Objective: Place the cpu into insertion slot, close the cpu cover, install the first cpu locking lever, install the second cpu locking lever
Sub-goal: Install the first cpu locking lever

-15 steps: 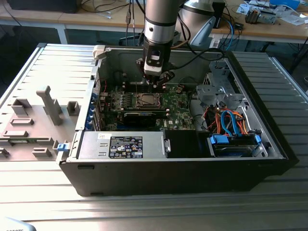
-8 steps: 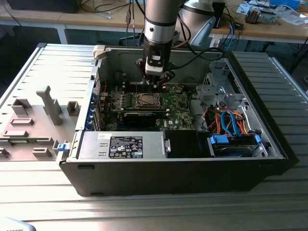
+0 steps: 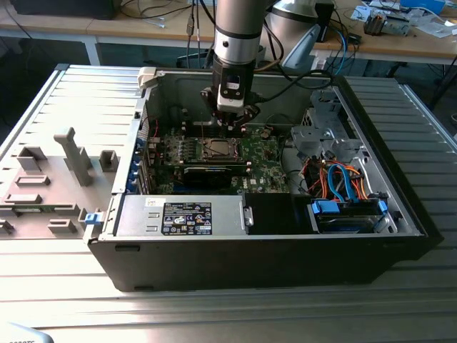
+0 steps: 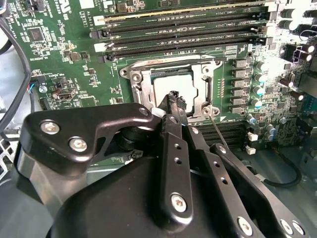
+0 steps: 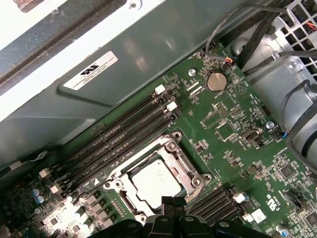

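Looking down past the pincer (image 4: 174,99) in the second wrist view, I see its two black fingertips drawn together with nothing between them, their tips over the near edge of the cpu (image 4: 173,88). That reads to me as clenched and empty, a narrow point suited to pressing or nudging rather than carrying.

The cpu is a pale silvery square, and it already lies flat in the insertion slot (image 5: 131,191), which shows clearly in the first wrist view as a square socket on the green motherboard (image 5: 257,168). The cpu cover (image 4: 141,84), a thin metal frame with a large window, appears to lie down around the chip, so the chip's top shows through the opening. I judge the first two steps done. A thin wire lever (image 4: 218,131) slants away from the socket's corner in the second wrist view; I cannot tell whether it is latched.

Just beside the socket run the narrow parallel memory slots (image 5: 119,141), and a round coin battery (image 5: 216,81) sits well apart on the board.

In the exterior view, the arm (image 3: 235,43) reaches straight down into the open computer case (image 3: 285,257), which lies on its side on a ribbed metal worktop (image 3: 400,314) so the board faces up. A grey board with holders for parts rests at the exterior view's left.
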You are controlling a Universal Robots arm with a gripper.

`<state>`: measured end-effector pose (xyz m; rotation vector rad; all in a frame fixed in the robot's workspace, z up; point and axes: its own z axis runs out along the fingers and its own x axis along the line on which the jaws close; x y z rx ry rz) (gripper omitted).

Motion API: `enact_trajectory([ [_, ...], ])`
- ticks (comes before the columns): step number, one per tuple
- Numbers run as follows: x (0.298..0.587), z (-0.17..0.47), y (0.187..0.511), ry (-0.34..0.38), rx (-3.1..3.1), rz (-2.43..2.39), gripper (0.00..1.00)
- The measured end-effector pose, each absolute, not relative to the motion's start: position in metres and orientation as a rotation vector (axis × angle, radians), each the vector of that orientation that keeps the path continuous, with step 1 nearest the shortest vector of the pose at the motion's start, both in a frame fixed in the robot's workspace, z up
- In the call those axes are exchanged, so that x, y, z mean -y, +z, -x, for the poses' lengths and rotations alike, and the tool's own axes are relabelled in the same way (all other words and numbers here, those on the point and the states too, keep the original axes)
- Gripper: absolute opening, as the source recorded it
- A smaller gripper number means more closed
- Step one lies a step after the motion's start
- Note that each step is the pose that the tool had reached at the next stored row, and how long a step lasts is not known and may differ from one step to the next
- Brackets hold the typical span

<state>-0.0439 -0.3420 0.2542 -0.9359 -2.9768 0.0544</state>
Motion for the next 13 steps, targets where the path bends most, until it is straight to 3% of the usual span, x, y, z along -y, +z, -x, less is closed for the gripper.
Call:
enact_trajectory([
  [13, 0.342, 0.0439, 0.2542, 0.055, 2.995, 0.877, 0.11],
])
